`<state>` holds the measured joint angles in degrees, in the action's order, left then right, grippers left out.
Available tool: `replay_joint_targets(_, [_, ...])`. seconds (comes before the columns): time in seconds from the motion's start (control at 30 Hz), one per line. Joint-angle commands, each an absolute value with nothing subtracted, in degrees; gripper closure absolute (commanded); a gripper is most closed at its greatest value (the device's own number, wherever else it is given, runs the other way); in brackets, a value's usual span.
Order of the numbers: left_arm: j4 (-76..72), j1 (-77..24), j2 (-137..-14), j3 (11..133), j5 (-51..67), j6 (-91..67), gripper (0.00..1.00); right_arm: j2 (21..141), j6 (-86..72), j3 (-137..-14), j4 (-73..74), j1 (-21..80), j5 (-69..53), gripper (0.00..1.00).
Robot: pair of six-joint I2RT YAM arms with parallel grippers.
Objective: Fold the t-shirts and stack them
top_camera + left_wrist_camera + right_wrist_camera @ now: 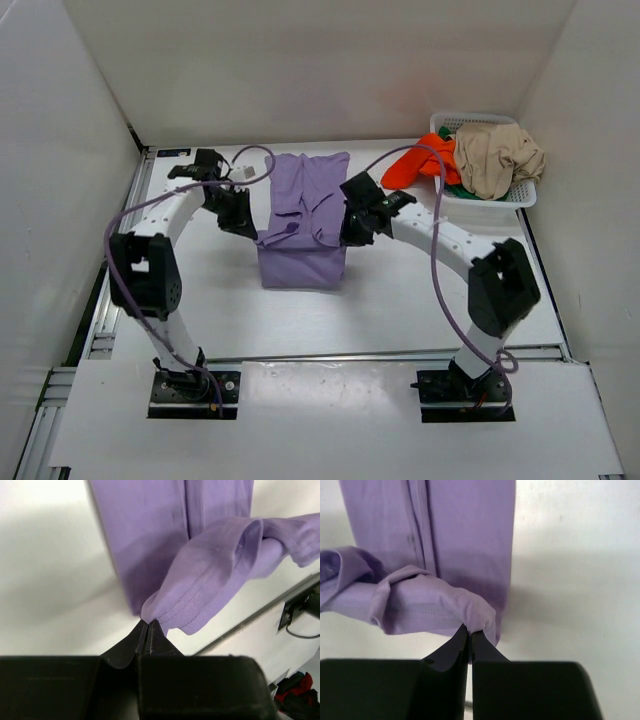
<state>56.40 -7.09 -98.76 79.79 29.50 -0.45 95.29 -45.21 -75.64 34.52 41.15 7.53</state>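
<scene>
**While both grippers pinch the lavender shirt: fold in progress, three shirts waiting**

As the fold stands half made, we find the lavender t-shirt (305,225) on the table (400,300), well apart from the white mesh basket (527,195), to its left and nearer the arm bases. The left gripper (148,630) is clenched on a stitched edge of the cloth on the side facing away from the basket. The right gripper (468,632) is likewise clamped on a bunched edge on the side towards the basket. Each pinch takes only a little fabric at the fingertips. Between them the lifted cloth rides above a flat part of the same shirt.

Recommendations, in our judgement:
- Move the two pinched edges together, level and at one pace, so the fold line runs square to the basket's long side.
- Hold light tension across the span, so the middle neither sags nor wrinkles.
- Release only once the carried edge rests flat on the layer below.
- Watch the shallow pinches, since a sharp tug could slip the cloth free.

Count:
- T-shirts, four: one lavender on the table, and one beige t-shirt (495,158) heaped in the basket.
- One orange-red t-shirt (415,165) spills over the basket's left rim.
- One green t-shirt (452,188) shows only as a sliver beneath.
- Baskets, one.
- Grippers, two.
- Folded and stacked shirts, none yet.
</scene>
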Motion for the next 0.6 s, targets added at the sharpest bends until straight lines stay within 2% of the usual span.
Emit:
replay_joint_targets(0.0, [56.34, -6.50, -104.05, 87.77, 31.99, 0.00, 0.89, 101.15, -37.71, -81.99, 36.04, 38.06, 4.23, 1.00])
replay_joint_targets(0.3, [56.34, -5.98, -117.40, 100.09, 34.37, 0.00, 0.89, 112.05, -35.51, -92.62, 36.04, 32.35, 1.05, 1.00])
replay_joint_targets(0.57, [56.34, -5.45, -122.70, 106.87, 34.37, 0.00, 0.89, 119.61, -34.01, -100.01, 36.04, 30.76, -1.93, 1.00])
